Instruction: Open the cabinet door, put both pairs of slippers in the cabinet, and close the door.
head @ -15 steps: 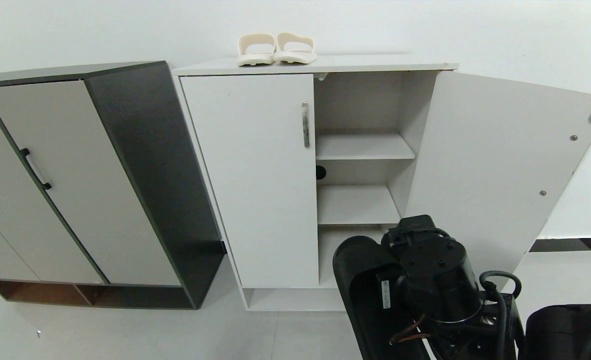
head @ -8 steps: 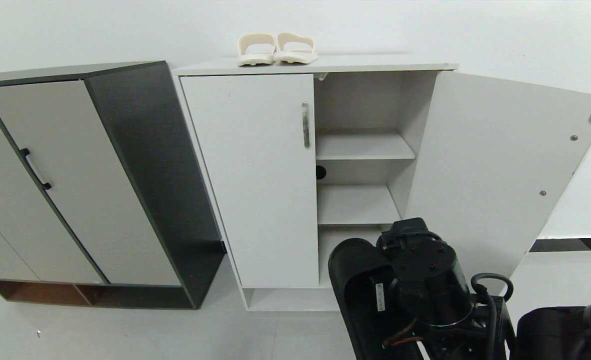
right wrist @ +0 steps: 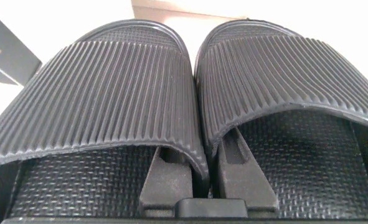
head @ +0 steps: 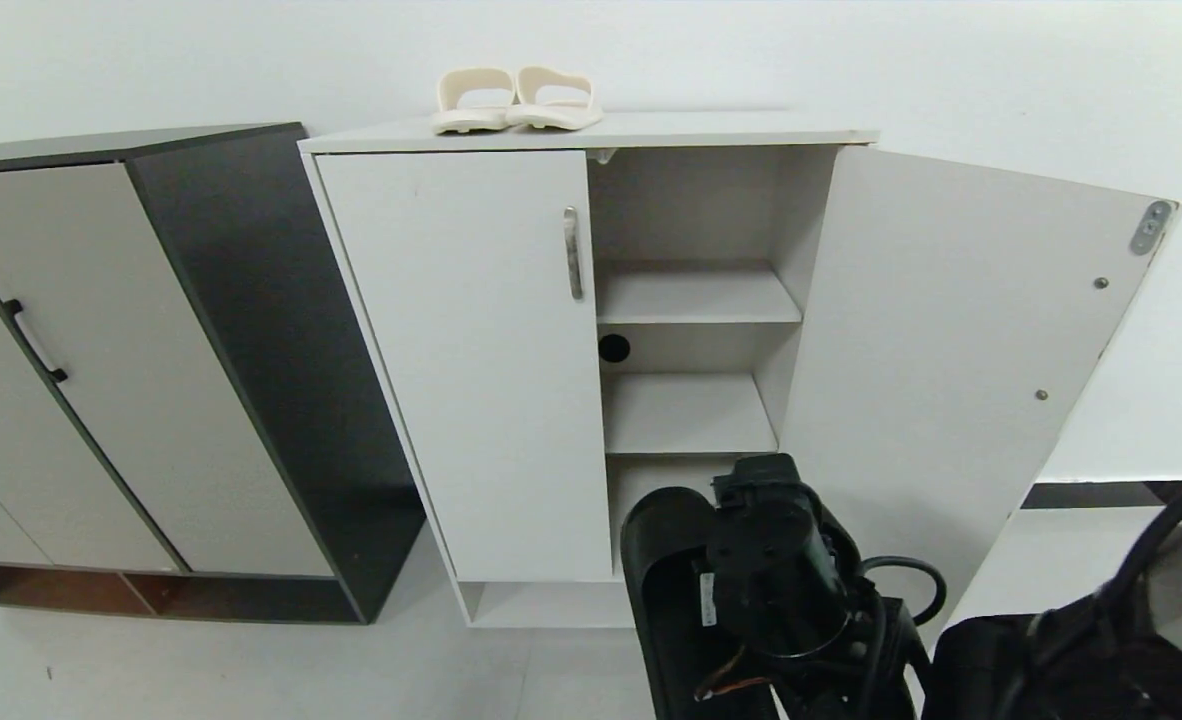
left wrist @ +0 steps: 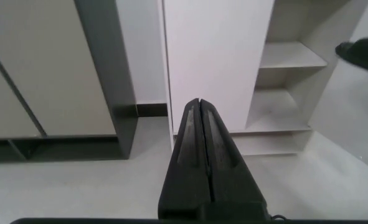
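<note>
A white cabinet (head: 711,128) stands against the wall with its right door (head: 951,350) swung open and its left door (head: 471,360) closed. Bare shelves (head: 691,295) show inside. A cream pair of slippers (head: 516,100) rests on the cabinet's top. My right gripper (right wrist: 205,174) is shut on the black pair of slippers (right wrist: 190,93), pinching their two inner edges together. In the head view the black slippers (head: 661,560) hang low before the open compartment. My left gripper (left wrist: 199,106) is shut on nothing, pointing toward the cabinet's closed door (left wrist: 218,56) from a distance.
A dark grey cabinet (head: 251,350) with a pale door and black handle (head: 36,340) stands close to the left of the white one. Pale floor (head: 251,670) spreads in front of both. The open door juts out to the right of my right arm.
The head camera has turned, so the whole scene sits further left. Against the cabinet, my right arm with the black slippers has drifted slightly left and lower.
</note>
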Robot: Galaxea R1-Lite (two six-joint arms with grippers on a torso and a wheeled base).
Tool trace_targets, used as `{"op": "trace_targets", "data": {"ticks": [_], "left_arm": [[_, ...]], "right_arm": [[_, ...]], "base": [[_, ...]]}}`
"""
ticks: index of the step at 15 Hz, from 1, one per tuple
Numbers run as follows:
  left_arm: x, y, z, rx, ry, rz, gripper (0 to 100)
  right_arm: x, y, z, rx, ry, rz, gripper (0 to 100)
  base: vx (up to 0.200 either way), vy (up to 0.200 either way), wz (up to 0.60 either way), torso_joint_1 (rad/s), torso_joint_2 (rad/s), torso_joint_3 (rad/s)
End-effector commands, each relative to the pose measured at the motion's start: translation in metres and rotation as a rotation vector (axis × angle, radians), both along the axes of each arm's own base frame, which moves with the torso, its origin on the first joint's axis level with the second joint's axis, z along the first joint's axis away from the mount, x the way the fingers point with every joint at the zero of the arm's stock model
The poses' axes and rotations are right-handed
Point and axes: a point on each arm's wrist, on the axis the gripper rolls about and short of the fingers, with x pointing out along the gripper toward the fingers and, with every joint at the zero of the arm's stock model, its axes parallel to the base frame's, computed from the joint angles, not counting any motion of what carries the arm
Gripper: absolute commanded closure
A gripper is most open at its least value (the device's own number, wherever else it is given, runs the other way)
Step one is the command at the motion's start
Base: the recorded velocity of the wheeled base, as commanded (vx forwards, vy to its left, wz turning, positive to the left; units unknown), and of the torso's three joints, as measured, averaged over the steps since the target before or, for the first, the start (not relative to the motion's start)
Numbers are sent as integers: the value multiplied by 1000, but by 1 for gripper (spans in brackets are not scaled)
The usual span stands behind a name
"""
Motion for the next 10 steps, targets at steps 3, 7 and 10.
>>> {"op": "trace_targets", "data": {"ticks": [3,7,10], "left_arm": [[0,0,0,0,1,2,100],[0,0,0,0,1,2,100],[0,0,0,0,1,2,100]], "right_arm": [[28,9,-19,-14,16,-50,100],[37,15,-28,-22,22,-59,100],[40,17,-40,-45,39,-61,100]], "base": [[0,0,0,0,0,0],[0,0,0,0,0,0],[0,0,0,0,0,0]]}}
